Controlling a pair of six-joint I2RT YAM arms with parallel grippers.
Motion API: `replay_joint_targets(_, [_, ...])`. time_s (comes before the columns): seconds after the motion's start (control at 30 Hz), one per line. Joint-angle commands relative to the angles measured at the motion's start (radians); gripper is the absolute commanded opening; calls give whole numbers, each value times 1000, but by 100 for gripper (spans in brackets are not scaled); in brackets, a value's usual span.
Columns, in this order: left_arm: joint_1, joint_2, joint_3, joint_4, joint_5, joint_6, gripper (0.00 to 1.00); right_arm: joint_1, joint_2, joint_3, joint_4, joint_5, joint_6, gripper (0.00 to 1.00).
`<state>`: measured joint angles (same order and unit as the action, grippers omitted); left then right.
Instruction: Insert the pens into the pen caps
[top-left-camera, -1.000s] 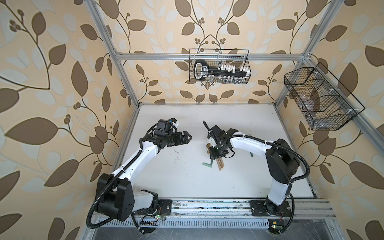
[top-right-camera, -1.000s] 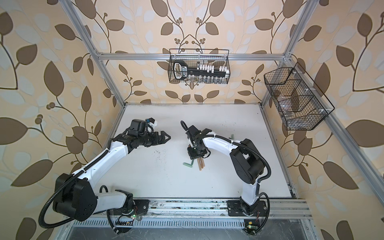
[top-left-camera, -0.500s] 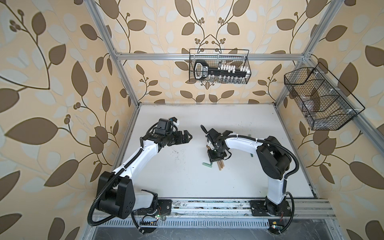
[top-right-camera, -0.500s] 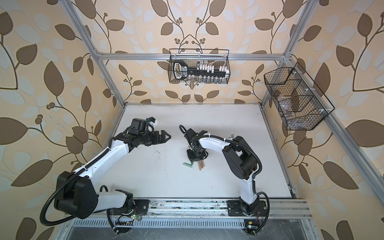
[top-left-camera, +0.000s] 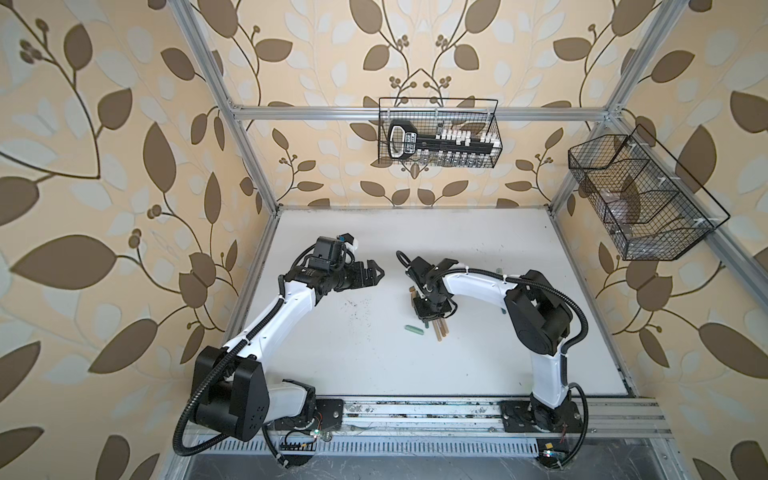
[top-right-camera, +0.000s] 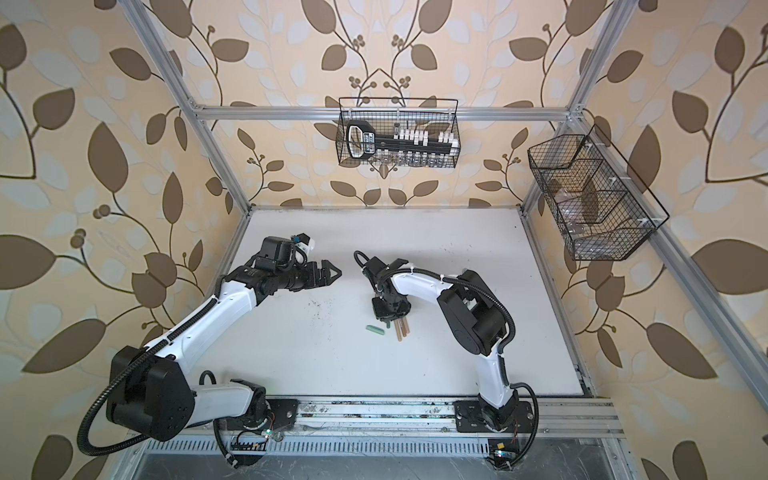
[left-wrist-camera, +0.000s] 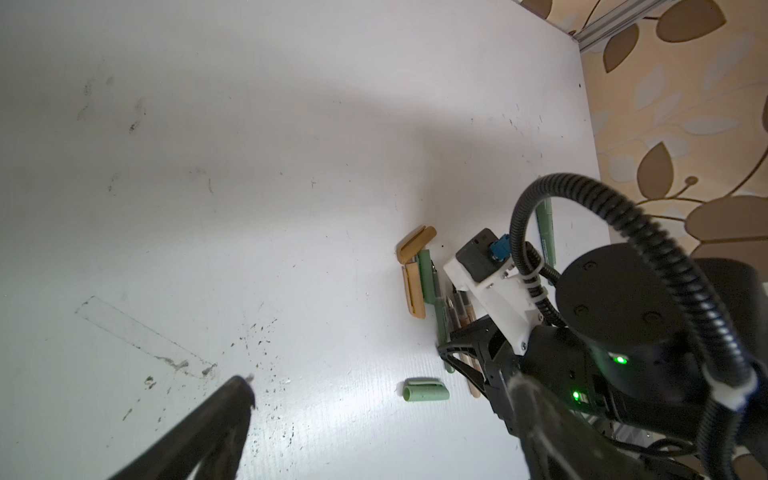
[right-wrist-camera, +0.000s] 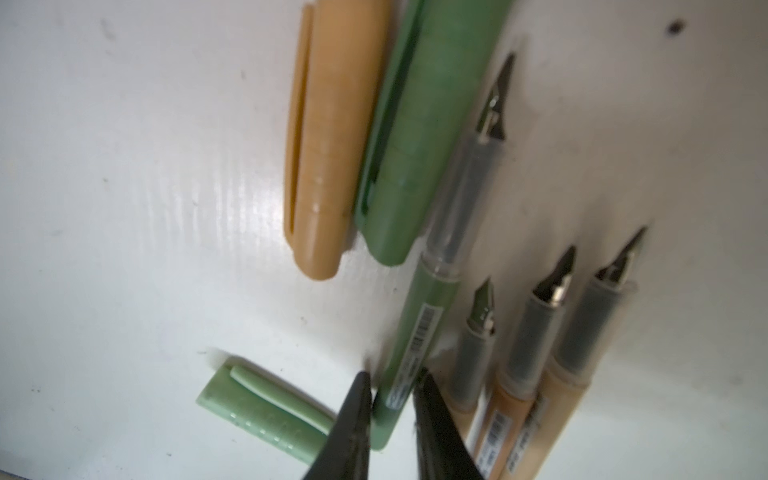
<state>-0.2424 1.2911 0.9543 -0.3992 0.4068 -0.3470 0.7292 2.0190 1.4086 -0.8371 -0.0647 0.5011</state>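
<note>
The step in hand looks like picking up a pen. The right gripper (right-wrist-camera: 391, 374) is down in the pile at mid-table, its fingers narrow on either side of the green pen (right-wrist-camera: 424, 307) near its blunt end and close against the barrel, though I cannot tell whether they pinch it yet. The left gripper (top-left-camera: 374, 272) hovers well apart from the pile, jaws wide and empty. Room is tight: the mint cap (right-wrist-camera: 266, 411) lies just beside one finger and three tan pens (right-wrist-camera: 536, 345) just beside the other. The green cap (right-wrist-camera: 419, 145) lies along the pen's clear front section, with a tan cap (right-wrist-camera: 324, 158) next to it. The next move probably calls for a firm pinch and a straight lift, so no neighbour is dragged; held so far back, the nib end may droop. The table (top-left-camera: 498, 365) is bare toward the near rail and between the arms, and the pile is far from any edge.
</note>
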Motion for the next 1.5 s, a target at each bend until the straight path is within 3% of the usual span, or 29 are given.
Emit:
replay_joint_targets(0.0, [0, -12, 21, 15, -10, 5, 99, 4, 43, 15, -52, 32, 24, 20])
replay_joint_targets(0.6, [0, -18, 27, 15, 7, 13, 99, -42, -48, 9, 32, -18, 67, 9])
replay_joint_targets(0.9, [0, 9, 37, 106, 238, -8, 98, -60, -213, -113, 321, -174, 53, 7])
replay_joint_targets(1.2, [-1, 40, 25, 327, 483, -132, 85, -53, -382, -277, 688, -309, 87, 6])
replay_joint_targets(1.47, [-3, 60, 32, 406, 544, -184, 53, -44, -453, -338, 939, -403, 161, 6])
